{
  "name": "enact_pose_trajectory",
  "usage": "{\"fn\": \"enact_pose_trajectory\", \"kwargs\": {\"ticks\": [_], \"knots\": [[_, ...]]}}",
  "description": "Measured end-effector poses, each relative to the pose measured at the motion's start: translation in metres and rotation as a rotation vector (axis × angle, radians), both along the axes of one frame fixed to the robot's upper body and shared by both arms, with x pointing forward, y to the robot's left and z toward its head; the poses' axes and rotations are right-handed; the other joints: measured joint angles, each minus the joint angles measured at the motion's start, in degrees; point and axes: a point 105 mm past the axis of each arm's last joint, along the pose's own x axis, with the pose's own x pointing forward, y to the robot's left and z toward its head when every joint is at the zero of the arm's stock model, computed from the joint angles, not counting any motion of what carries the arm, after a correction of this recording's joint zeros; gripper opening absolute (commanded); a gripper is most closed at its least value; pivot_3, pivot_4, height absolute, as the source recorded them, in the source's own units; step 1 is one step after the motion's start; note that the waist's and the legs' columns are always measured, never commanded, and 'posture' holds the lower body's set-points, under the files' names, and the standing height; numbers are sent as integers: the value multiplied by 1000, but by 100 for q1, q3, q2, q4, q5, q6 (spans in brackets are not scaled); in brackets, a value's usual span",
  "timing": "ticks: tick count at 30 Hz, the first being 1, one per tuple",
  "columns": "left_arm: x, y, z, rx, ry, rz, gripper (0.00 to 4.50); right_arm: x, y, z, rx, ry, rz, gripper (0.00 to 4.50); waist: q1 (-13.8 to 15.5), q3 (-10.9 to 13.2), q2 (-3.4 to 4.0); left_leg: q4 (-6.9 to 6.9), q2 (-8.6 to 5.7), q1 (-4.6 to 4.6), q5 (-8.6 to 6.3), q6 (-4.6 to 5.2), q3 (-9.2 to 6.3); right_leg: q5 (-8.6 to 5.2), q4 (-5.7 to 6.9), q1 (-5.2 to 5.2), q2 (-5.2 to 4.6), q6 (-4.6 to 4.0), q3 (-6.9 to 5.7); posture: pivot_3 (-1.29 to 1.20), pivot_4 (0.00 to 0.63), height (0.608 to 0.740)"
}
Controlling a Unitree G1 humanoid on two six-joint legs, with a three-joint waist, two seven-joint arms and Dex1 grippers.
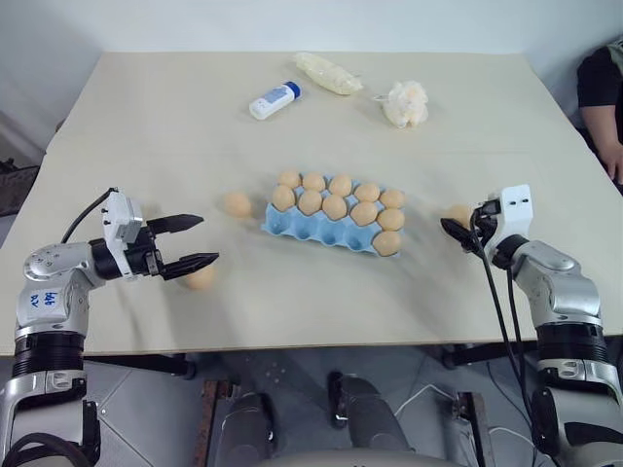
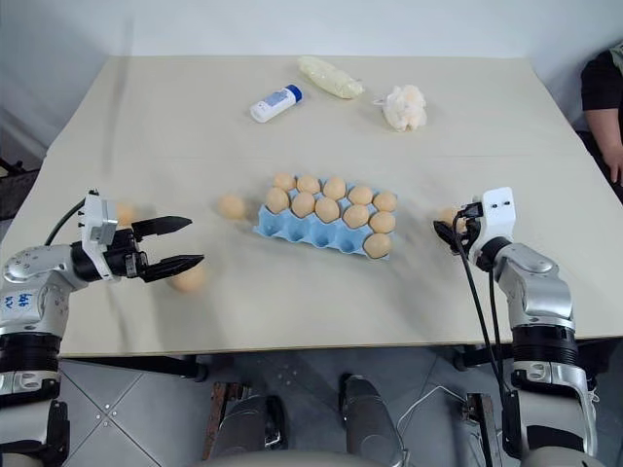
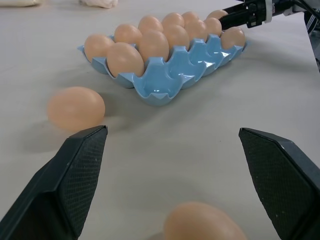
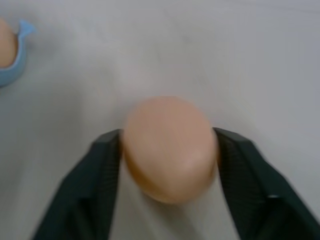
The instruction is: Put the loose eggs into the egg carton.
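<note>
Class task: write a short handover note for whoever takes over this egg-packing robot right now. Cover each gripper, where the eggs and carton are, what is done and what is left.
Left gripper: open, empty, hovering over a smooth tan-brown loose egg near the table's front edge.
Right gripper: fingers closed on another tan-brown egg, low on the table right of the light blue moulded egg carton.
Carton: mid-table, ten eggs seated in its back two rows, front row of cups empty except for one egg at the right end.
A third loose egg lies just left of the carton.
Left to do: seat the gripped egg, then the others.
</note>
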Motion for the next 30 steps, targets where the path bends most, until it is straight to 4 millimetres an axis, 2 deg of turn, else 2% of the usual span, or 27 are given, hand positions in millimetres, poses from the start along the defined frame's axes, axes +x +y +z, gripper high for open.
{"fn": "enact_pose_trajectory", "kwargs": {"ticks": [2,5,9,11,13,15,18,21,27,29,30], "knots": [[-1,0,0,-3,-3,5,4500,0,1,0,1,-4,2,1579,0,0,0,1,-1,0,0,0,0,0,0,0,-2,0,1,0,150,740],[-1,-2,0,-10,-11,5,4500,0,3,5,-4,-18,11,1541,-2,0,0,0,-1,0,0,0,0,0,1,0,-2,0,1,0,150,740],[-1,-3,2,-18,-24,11,4500,-5,18,25,-7,-78,64,1541,-6,1,1,-4,3,0,0,-2,-1,-1,2,-3,0,-1,1,0,150,740],[-1,-1,2,-22,-29,22,4500,-12,37,41,20,-113,131,1541,-8,1,2,-6,8,2,0,-6,-2,-1,3,-4,3,-3,2,0,150,740],[-1,0,2,-25,-35,35,4500,-22,66,59,46,-145,236,1541,-8,1,2,-5,13,2,0,-8,-5,-3,6,-5,7,-5,1,0,150,740],[-1,1,3,-26,-43,42,4500,-32,93,67,55,-152,328,1541,0,0,1,-4,15,2,0,-10,-6,-6,6,-5,8,-10,-5,0,150,740],[0,2,4,-29,-51,57,4500,-44,136,59,69,-107,464,1541,7,0,1,-4,13,1,0,-10,-6,-7,6,-5,5,-13,-7,0,150,740],[0,2,5,-29,-56,60,4500,-49,159,48,68,-69,532,1541,16,0,1,-5,7,-4,-1,-7,-6,-7,-1,-5,1,-12,-8,0,150,740],[1,1,7,-26,-67,69,4500,-50,169,32,29,-18,570,1541,26,0,1,-6,6,-11,-4,-2,-7,-6,-11,-5,1,-11,-12,0,150,740],[1,0,9,-23,-78,67,4500,-49,168,28,18,-5,565,2248,27,0,1,-6,7,-11,-5,-2,-7,-6,-11,-5,1,-11,-13,0,150,740],[1,0,10,-22,-80,69,4500,-48,168,28,13,-4,564,2464,28,0,1,-6,7,-10,-5,-2,-7,-6,-10,-5,1,-11,-13,0,150,740]]}}
